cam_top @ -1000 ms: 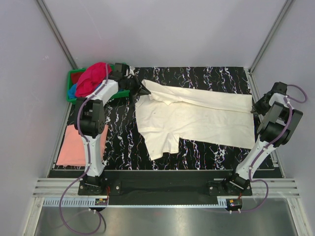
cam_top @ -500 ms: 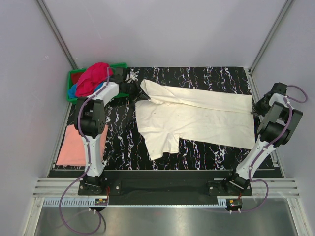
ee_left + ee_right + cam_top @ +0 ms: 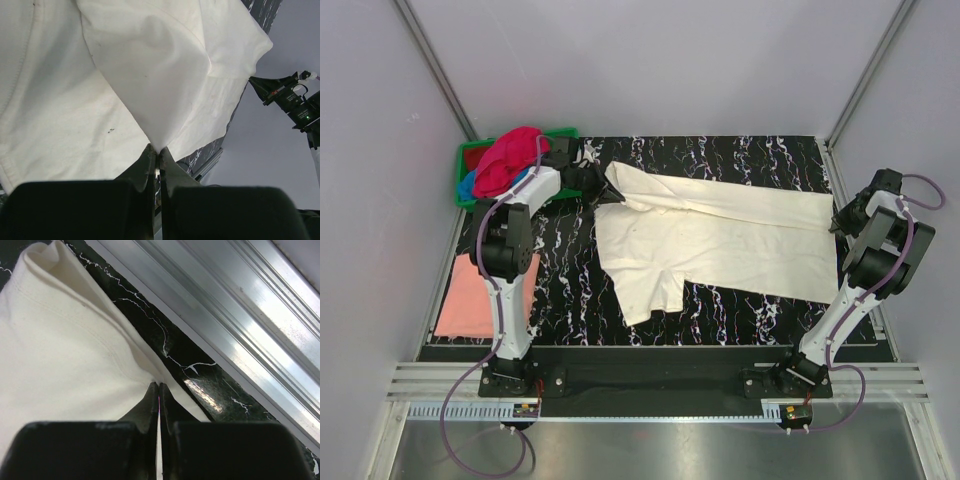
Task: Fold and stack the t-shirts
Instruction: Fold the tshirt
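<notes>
A large cream t-shirt (image 3: 720, 240) lies spread across the black marbled table (image 3: 760, 310), its upper half folded lengthwise. My left gripper (image 3: 610, 193) is shut on the shirt's left shoulder corner; in the left wrist view the cream t-shirt (image 3: 125, 75) tapers into the shut left gripper (image 3: 158, 150). My right gripper (image 3: 836, 224) is shut on the shirt's hem at the right edge; the cream cloth (image 3: 60, 340) runs into the shut right gripper (image 3: 159, 385). A salmon-pink t-shirt (image 3: 470, 295) lies folded at the table's left. A magenta-red t-shirt (image 3: 510, 158) and a blue one (image 3: 468, 186) sit in the crate.
A green crate (image 3: 468, 155) stands at the back left corner. A metal rail (image 3: 225, 315) borders the table's right edge beside my right gripper. White walls close in the sides and back.
My left gripper moved the shirt's shoulder corner slightly down and toward the front. My right arm has held still.
</notes>
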